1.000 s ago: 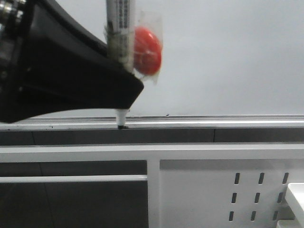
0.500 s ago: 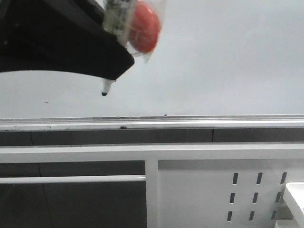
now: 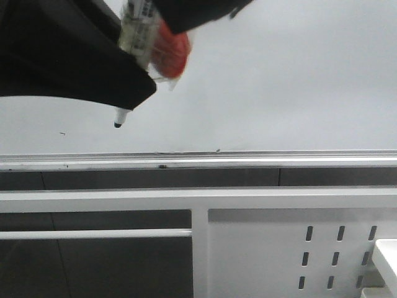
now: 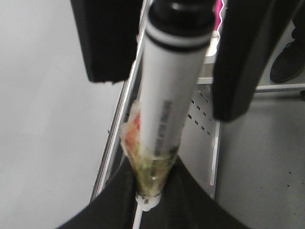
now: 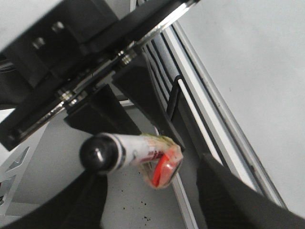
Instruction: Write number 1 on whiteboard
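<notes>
The whiteboard [image 3: 279, 81] fills the upper front view, with its silver strip [image 3: 279, 155] along the lower edge. No number 1 shows on it. My left gripper [image 3: 133, 93] is shut on a white marker [image 3: 138, 31] that has a red piece [image 3: 170, 53] taped to it. The black tip [image 3: 118, 124] hangs just above the strip. In the left wrist view the marker [image 4: 167, 95] runs up from the left gripper [image 4: 152, 191]. My right gripper [image 5: 157, 191] is open, its fingers [image 4: 243, 57] on either side of the marker's black rear end [image 5: 100, 152].
Below the board run a white rail [image 3: 93, 200] and a white panel with slotted holes [image 3: 279, 248]. A white object's corner [image 3: 388, 261] shows at the lower right. A tiny dark speck [image 3: 61, 133] marks the board at left.
The left gripper has lifted the marker's tip off the silver strip and carried it up and to the left. The right gripper has come into the top of the front view.
</notes>
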Motion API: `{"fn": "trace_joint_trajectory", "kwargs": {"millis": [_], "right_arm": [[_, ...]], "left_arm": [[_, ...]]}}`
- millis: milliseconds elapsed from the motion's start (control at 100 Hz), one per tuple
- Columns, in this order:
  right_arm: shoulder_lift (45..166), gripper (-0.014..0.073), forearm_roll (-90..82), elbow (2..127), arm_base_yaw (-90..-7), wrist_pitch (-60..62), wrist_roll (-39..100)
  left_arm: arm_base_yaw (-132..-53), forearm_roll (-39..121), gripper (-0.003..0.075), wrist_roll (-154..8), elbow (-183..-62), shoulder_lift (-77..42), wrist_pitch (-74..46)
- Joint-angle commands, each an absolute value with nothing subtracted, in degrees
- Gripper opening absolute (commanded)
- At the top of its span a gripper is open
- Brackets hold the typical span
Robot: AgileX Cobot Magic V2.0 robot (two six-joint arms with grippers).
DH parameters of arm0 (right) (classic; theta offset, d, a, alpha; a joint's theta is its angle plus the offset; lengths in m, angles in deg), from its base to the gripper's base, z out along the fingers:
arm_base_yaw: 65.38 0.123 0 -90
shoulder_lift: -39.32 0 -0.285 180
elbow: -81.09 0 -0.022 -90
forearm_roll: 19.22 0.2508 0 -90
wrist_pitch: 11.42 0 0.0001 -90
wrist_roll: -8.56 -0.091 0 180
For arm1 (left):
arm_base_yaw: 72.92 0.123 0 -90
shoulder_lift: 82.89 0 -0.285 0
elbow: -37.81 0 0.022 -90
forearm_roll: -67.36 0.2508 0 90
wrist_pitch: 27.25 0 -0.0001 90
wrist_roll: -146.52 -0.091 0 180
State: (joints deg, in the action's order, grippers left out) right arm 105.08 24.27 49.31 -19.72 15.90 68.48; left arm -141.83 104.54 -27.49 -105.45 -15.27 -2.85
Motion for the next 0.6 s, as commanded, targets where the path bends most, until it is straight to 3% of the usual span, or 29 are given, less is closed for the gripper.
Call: {"fn": "trace_joint_trajectory", "kwargs": {"millis": [0, 590], "right_arm": [[105.9, 0.0378, 25.2, 51.4, -19.4, 11.2, 69.1], [107.1, 0.0377, 27.1, 51.4, -19.2, 9.8, 69.1]], "left_arm": [[-142.3, 105.4, -0.002, -27.0, -107.5, -16.4, -4.3], [-142.3, 105.5, -0.002, -27.2, -107.5, -16.4, -5.4]]}}
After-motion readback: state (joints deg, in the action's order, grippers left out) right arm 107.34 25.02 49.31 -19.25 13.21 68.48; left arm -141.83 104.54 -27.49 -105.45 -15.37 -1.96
